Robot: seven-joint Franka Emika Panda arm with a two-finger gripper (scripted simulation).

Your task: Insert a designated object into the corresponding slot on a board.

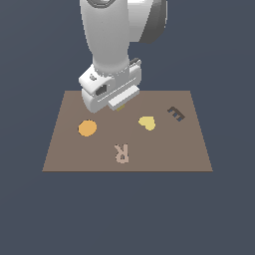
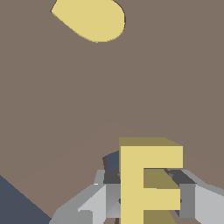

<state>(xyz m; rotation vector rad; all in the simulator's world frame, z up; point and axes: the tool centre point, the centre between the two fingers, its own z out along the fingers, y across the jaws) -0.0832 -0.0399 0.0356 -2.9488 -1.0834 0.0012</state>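
Observation:
The yellow E block [image 2: 146,183] is clamped between my gripper's [image 2: 146,194] grey fingers [image 2: 105,199] in the wrist view, held above the brown board [image 2: 109,96]. In the exterior view the gripper [image 1: 119,105] hangs over the board's [image 1: 74,154] far middle, and only a sliver of the yellow block [image 1: 121,107] shows under the hand. The dark E-shaped slot [image 1: 176,114] lies on the board toward the exterior view's right, apart from the gripper.
A pale yellow heart [image 1: 147,122] [image 2: 92,18] lies between the gripper and the slot. An orange disc [image 1: 87,128] sits on the exterior view's left part of the board and a tan R [image 1: 121,153] near its front.

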